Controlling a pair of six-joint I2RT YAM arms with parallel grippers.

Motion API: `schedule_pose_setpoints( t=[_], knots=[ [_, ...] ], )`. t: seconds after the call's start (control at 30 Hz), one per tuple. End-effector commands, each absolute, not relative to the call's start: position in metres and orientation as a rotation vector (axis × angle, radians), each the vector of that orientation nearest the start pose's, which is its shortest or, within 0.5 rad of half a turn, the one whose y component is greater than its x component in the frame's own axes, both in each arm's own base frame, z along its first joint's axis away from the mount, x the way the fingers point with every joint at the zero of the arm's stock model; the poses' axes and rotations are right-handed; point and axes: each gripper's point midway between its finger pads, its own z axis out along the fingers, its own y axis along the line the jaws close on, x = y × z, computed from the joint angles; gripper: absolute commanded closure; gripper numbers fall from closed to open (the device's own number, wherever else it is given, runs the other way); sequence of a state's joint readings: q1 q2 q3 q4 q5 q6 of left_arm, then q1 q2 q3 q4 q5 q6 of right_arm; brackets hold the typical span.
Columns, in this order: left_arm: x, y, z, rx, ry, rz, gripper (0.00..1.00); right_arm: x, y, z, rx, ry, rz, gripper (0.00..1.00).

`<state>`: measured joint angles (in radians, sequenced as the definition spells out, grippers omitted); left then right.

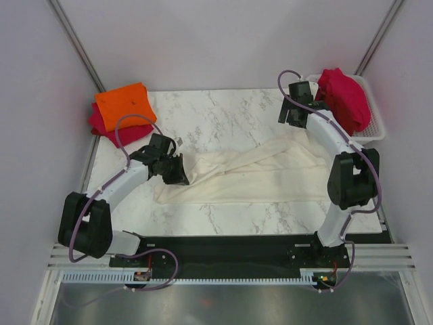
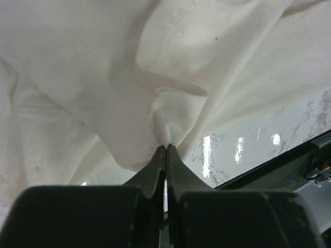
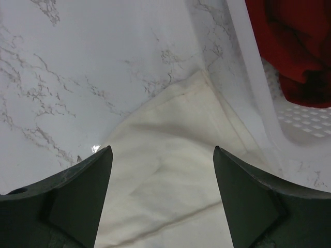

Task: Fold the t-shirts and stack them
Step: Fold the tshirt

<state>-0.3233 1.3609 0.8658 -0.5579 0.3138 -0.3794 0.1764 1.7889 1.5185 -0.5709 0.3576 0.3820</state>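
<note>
Cream t-shirt (image 1: 250,177), just one, lies rumpled; left gripper (image 1: 183,176) is pinched onto its edge, right gripper (image 1: 291,116) hangs wide open. One orange tee (image 1: 125,101) sits on a crimson tee (image 1: 101,126), and a second crimson tee (image 1: 345,98) is in the basket (image 1: 376,130).

One cream t-shirt (image 1: 250,177), one orange t-shirt (image 1: 122,101), one basket (image 1: 377,126)

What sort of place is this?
Likely a robot test booth, not a home: bare white walls close in a marble-look table; a left arm and right arm are bolted at its near edge, over a cream t-shirt.

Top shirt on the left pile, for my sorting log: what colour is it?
Bright orange shirt; top external view shows it best.
</note>
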Motion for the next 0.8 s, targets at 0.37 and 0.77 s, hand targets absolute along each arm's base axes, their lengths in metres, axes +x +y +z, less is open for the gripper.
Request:
schedule_pose_setpoints(
  t=[0.37,0.77],
  knots=[
    [0.251,-0.159,0.067,0.099,2.762,-0.583,0.98,0.527,0.004,0.098,0.404,2.367,-0.512,0.20],
    [0.249,-0.160,0.060,0.096,2.798,-0.577,0.98,0.519,-0.023,0.035,0.461,2.472,-0.595,0.28]
  ],
)
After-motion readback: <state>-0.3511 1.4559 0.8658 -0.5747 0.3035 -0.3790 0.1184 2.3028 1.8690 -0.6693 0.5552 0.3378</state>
